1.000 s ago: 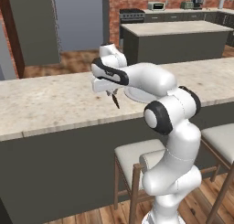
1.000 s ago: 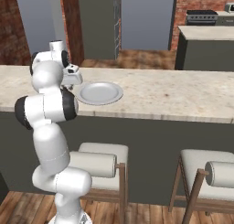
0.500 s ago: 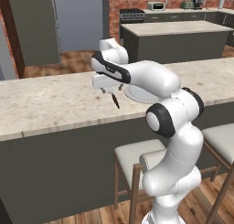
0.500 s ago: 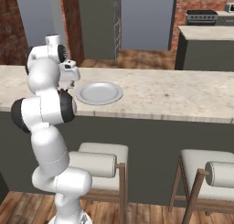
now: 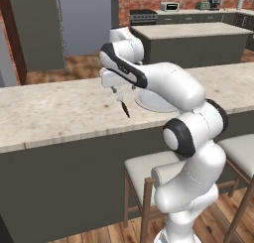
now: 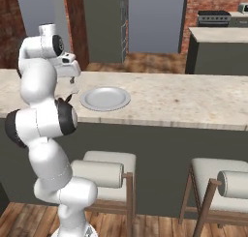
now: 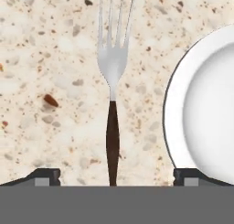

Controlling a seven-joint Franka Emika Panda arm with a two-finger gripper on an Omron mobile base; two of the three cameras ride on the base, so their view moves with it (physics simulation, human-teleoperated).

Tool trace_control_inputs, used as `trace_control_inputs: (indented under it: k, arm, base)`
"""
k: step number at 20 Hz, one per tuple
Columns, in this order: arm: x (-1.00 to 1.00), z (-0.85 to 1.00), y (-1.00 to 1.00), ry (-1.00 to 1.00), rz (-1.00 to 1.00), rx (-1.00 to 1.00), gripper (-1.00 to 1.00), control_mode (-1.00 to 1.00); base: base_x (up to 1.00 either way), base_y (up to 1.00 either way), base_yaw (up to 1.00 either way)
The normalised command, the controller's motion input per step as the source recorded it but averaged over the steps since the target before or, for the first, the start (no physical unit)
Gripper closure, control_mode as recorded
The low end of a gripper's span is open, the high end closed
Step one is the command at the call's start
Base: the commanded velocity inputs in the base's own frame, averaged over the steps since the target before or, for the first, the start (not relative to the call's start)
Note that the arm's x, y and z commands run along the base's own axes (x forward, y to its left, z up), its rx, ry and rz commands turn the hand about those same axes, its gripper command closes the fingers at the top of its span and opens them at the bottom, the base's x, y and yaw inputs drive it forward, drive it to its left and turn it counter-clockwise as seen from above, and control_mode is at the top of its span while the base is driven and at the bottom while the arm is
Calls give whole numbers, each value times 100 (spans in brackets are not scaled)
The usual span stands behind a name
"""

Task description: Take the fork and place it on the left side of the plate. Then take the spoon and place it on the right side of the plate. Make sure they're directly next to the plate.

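The fork (image 7: 112, 104) lies flat on the speckled counter, silvery tines away from the hand and dark handle toward it. It shows as a small dark sliver (image 5: 125, 108) in the left base view. Just beside it, with a narrow gap, is the round light-grey plate (image 7: 208, 104), also seen from both sides (image 5: 148, 106) (image 6: 105, 98). My gripper (image 7: 116, 177) hovers over the fork's handle, open, with one fingertip either side and nothing between them. It hangs a little above the counter (image 5: 122, 90) (image 6: 71, 80). The spoon is out of view.
The beige stone counter (image 5: 54, 113) runs left to right, with its front edge toward the base. Padded stools (image 6: 104, 175) stand below it. A second island (image 5: 193, 36) and dark cabinets lie beyond.
The fork still rests on the counter left of the plate. The hand has lifted slightly.
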Motion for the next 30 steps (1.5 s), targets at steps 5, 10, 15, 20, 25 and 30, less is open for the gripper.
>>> trace_control_inputs:
  k: [5, 10, 15, 20, 25, 30]
  arm:
    - [-90, 5, -18, -33, 0, 0, -100, -100]
    - [-100, 0, -26, -42, 0, 0, -100, -100]
    - [-100, 5, -42, -37, 0, 0, -100, -100]
    - [-100, 20, -51, -26, 0, 2, -100, -100]
    - [-90, 2, -51, -18, 0, 4, -100, -100]
    - [-75, -14, -44, -9, 0, 6, -100, -100]
  base:
    - [0, 0, 0]
    - [0, 0, 0]
    - [0, 0, 0]
    - [0, 0, 0]
    - [0, 0, 0]
    - [0, 0, 0]
